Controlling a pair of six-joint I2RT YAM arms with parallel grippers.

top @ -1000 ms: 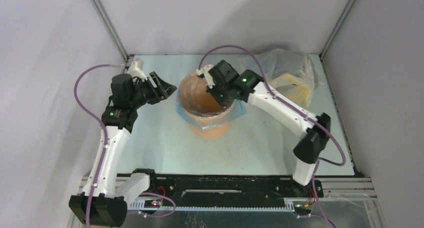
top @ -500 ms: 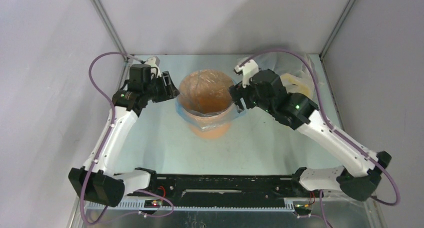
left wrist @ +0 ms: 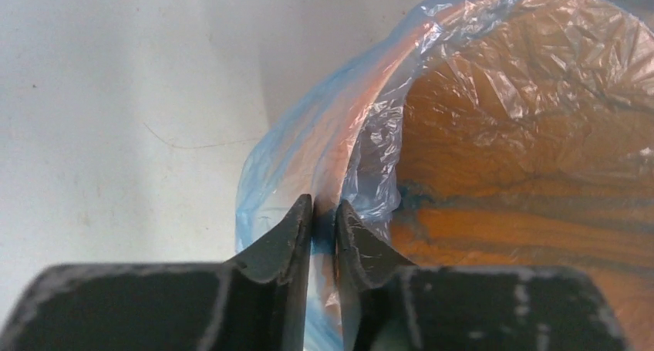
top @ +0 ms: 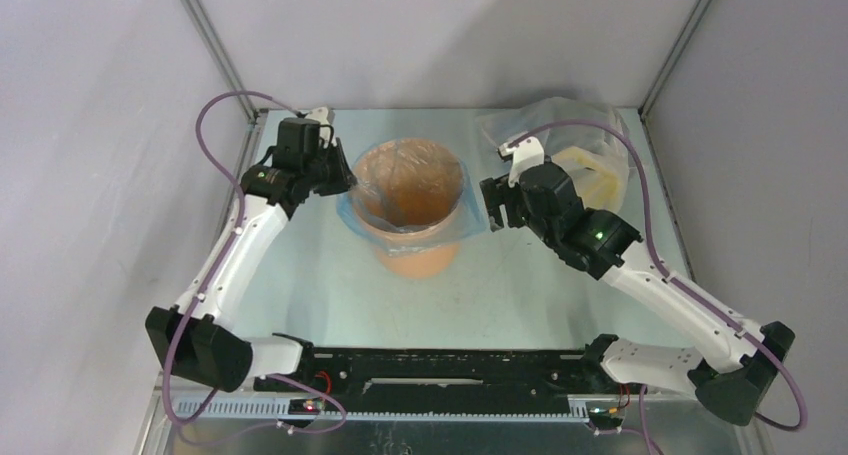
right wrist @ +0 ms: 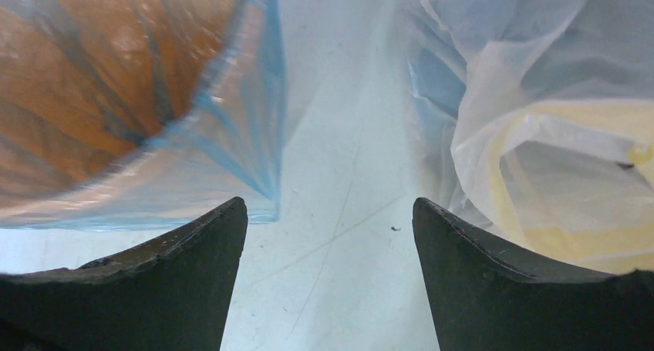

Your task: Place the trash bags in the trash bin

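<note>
The orange trash bin [top: 412, 262] stands mid-table, lined with a light-blue trash bag [top: 408, 189] whose edge folds out over the rim. My left gripper [top: 344, 179] is at the bin's left rim. In the left wrist view this gripper [left wrist: 324, 209] is shut on the trash bag [left wrist: 362, 127] film where it wraps the rim, one finger outside and one inside the bin [left wrist: 532, 227]. My right gripper [top: 493, 206] hangs to the right of the bin. It [right wrist: 329, 212] is open over bare table, with the bag's edge [right wrist: 231, 154] to its left.
A large clear plastic sack [top: 585, 150] with pale yellow contents lies at the back right, close beside the right gripper; its film [right wrist: 540, 135] fills the right of the right wrist view. Enclosure walls and metal posts border the table [top: 300, 275].
The right gripper opened, left the bin's mouth and drew back to the right. The left gripper moved in to the bin's left rim and closed on the bag film.
</note>
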